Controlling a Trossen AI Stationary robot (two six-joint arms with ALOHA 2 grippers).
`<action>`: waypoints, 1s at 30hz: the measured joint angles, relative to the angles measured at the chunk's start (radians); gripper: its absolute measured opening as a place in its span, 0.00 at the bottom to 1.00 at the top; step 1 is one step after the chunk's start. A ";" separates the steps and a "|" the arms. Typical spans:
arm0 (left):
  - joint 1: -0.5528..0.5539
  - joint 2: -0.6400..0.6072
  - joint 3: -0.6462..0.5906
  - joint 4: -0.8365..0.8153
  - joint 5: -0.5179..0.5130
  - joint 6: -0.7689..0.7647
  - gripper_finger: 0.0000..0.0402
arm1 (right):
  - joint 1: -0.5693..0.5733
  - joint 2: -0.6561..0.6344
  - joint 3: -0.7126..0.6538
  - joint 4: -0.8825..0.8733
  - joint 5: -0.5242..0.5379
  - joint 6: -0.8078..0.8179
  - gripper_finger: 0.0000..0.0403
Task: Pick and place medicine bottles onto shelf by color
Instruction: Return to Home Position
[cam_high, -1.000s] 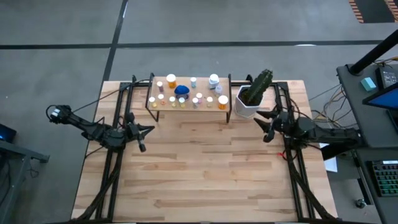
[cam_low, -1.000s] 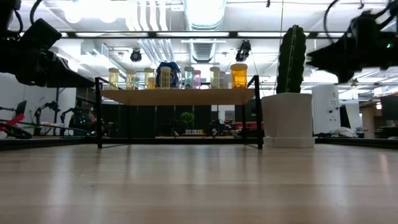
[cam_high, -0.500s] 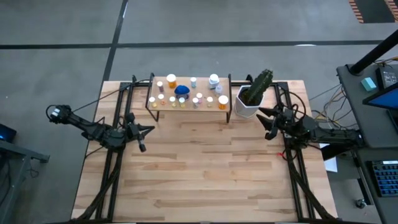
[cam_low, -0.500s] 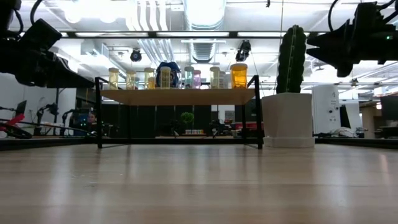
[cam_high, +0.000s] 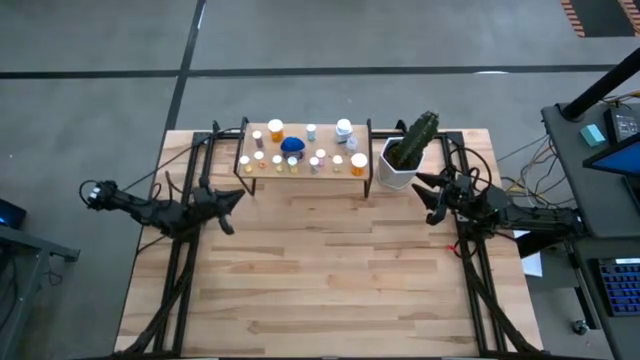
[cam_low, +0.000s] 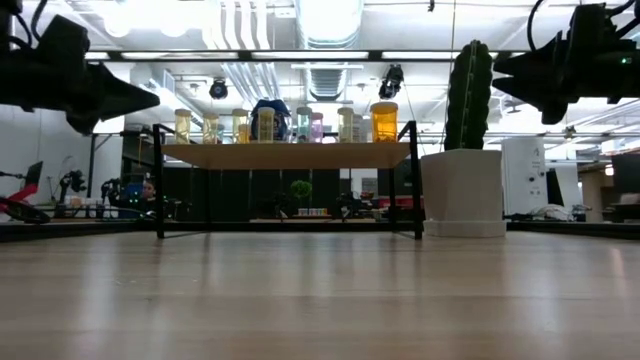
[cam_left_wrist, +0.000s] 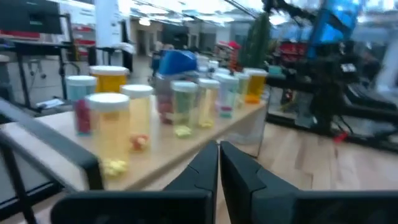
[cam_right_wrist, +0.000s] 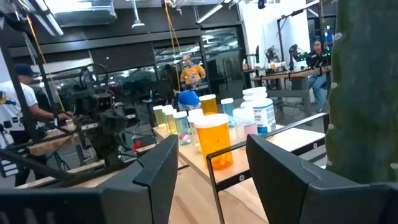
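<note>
Worktop (cam_high: 320, 280) carries no loose medicine bottles (cam_high: 300, 150); all crowd the shelf (cam_high: 262, 172). Left end effector (cam_high: 236, 196), pressed together, has risen homeward; right end effector (cam_high: 425, 198) waits spread. Sorting looks finished.

The slatted wooden table (cam_high: 320, 270) carries a low shelf (cam_low: 290, 155), a light board on thin black legs, set at the middle of the table's far edge. Just beside the shelf, on the right arm's side, a white pot (cam_low: 463, 195) holding a tall green cactus (cam_high: 420, 135) stands on the table. The medicine bottles (cam_high: 321, 155) stand upright in loose rows on the shelf. A blue bottle (cam_high: 292, 145) is near the shelf's middle and an orange bottle (cam_high: 358, 162) at the shelf's end nearest the pot.
</note>
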 joint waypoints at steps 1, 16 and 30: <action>0.008 0.000 0.000 0.002 -0.004 -0.001 0.00 | 0.000 0.000 0.000 0.000 0.001 0.000 0.45; 0.010 0.043 0.001 0.008 0.000 0.000 0.00 | 0.000 0.002 0.000 0.000 0.001 0.000 0.45; 0.010 0.088 0.000 0.014 0.000 0.000 0.00 | 0.000 0.020 -0.001 0.000 0.001 0.000 0.45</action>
